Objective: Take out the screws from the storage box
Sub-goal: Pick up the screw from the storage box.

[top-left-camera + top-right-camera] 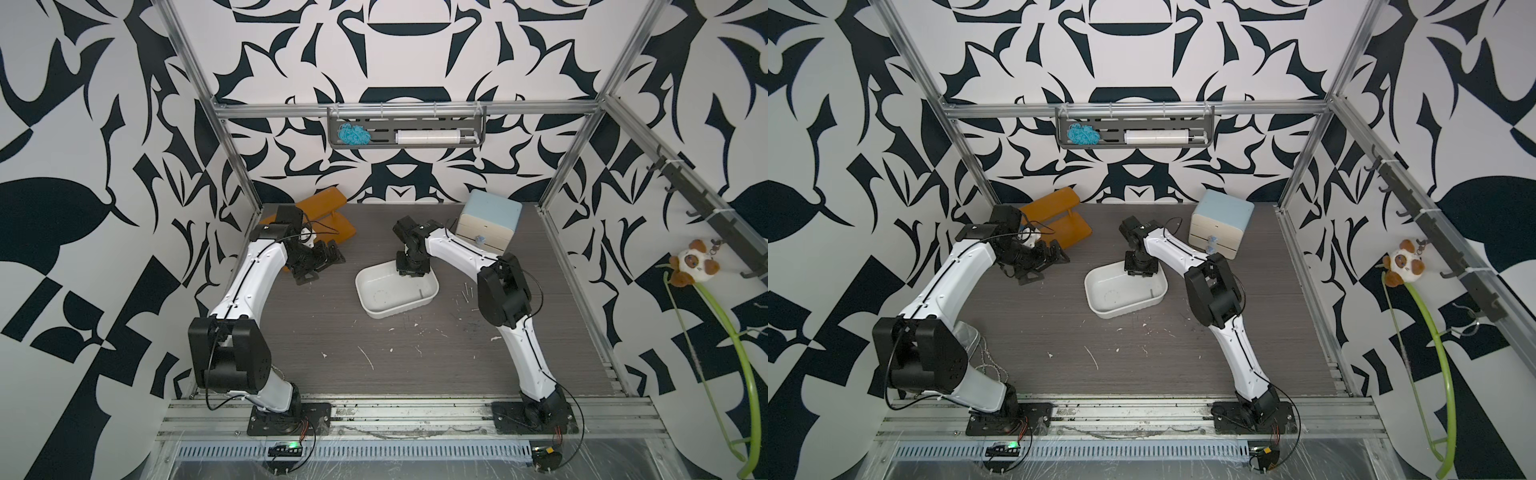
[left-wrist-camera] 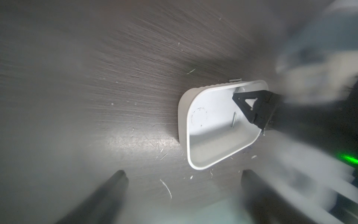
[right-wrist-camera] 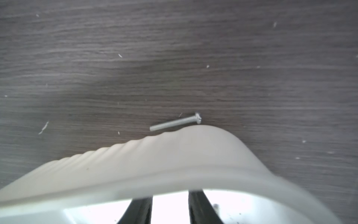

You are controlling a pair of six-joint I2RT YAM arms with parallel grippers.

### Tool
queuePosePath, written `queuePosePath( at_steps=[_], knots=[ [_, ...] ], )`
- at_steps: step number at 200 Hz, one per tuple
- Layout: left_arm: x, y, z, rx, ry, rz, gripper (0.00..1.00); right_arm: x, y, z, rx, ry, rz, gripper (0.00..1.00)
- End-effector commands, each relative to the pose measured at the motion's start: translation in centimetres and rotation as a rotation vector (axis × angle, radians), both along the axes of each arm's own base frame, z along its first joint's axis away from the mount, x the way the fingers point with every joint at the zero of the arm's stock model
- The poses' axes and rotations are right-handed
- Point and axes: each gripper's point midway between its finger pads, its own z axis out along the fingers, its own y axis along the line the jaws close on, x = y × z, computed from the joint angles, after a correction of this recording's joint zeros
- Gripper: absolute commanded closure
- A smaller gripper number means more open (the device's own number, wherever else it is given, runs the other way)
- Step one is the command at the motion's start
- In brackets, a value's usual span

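Dark wood-grain table, flecked white, sits inside black-and-white patterned walls. The left gripper gapes empty by the orange shelf. Mid-table, the right gripper dips into the white storage box, jaws partly apart and empty, one screw inside and other screws lying to its right.

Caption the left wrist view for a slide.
Right tool in the white storage box near one loose screw; another screw lies on the table just outside the rim.
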Motion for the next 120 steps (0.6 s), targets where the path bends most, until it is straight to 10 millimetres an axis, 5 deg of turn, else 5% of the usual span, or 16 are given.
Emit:
queuePosePath(
  at_steps=[1, 27, 120],
  knots=[
    [-0.5, -0.3, 0.4, -0.019, -0.009, -0.014, 0.01, -0.2, 0.3, -0.5, 0.001, 0.039, -0.057, 0.66],
    [-0.6, -0.3, 0.3, -0.021, -0.009, -0.013, 0.01, -0.5, -0.8, -0.5, -0.047, 0.027, -0.046, 0.66],
    [-0.6, -0.4, 0.3, -0.027, -0.008, -0.014, 0.01, 2.2, -1.1, 4.5, -0.060, -0.145, -0.014, 0.68]
  ],
)
